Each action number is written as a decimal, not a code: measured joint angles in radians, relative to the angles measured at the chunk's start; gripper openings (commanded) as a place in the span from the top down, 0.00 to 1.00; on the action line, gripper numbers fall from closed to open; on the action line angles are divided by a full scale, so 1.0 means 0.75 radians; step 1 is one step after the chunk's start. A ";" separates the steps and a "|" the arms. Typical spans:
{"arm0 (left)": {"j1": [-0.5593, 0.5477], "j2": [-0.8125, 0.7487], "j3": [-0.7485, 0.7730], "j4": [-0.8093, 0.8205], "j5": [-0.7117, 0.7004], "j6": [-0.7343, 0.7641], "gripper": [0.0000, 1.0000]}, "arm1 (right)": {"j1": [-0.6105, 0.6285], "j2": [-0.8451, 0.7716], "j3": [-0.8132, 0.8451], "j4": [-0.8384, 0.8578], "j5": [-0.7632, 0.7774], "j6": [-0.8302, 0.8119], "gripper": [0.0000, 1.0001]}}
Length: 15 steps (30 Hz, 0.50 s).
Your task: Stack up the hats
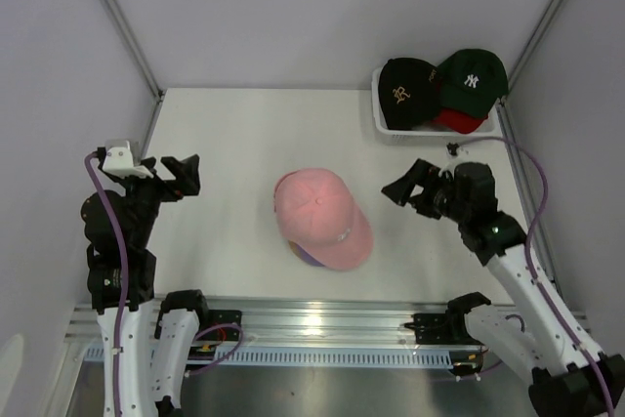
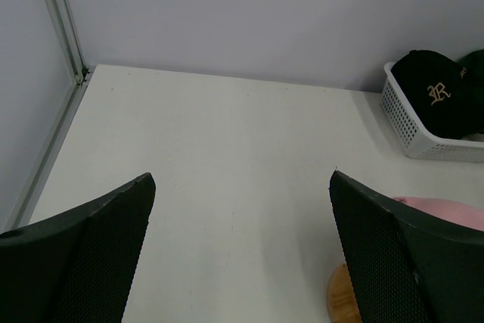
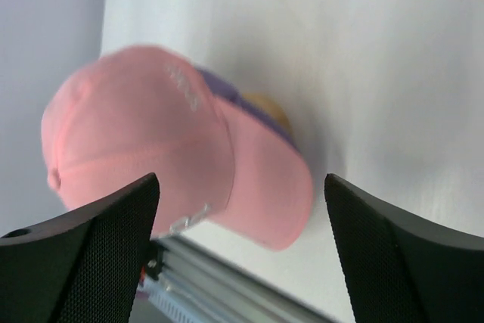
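R pincer wide open, nothing btwn its fingers, hovering above the desk just right of the pink cap, not touching. Pink cap sits atop the purple cap, only a sliver showing; wooden stand peeks out underneath. L pincer also open, well left of that stack. Behind R pincer: white basket w/ black cap, green cap, red cap.

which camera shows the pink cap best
The top external view: the pink fabric baseball cap sits whole and sharp. The right wrist view has it close but blurred; the left wrist view catches only a pink sliver.
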 measured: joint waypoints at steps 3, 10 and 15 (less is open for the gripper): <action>0.000 0.016 0.001 -0.001 0.033 -0.001 0.01 | -0.113 0.243 0.193 0.005 -0.023 -0.116 0.01; 0.000 0.095 0.001 -0.020 0.074 -0.002 0.00 | -0.520 0.706 0.459 0.298 -0.034 -0.129 0.02; 0.000 0.132 0.006 -0.038 0.085 -0.001 0.01 | -0.746 0.980 0.597 0.528 -0.047 -0.056 0.07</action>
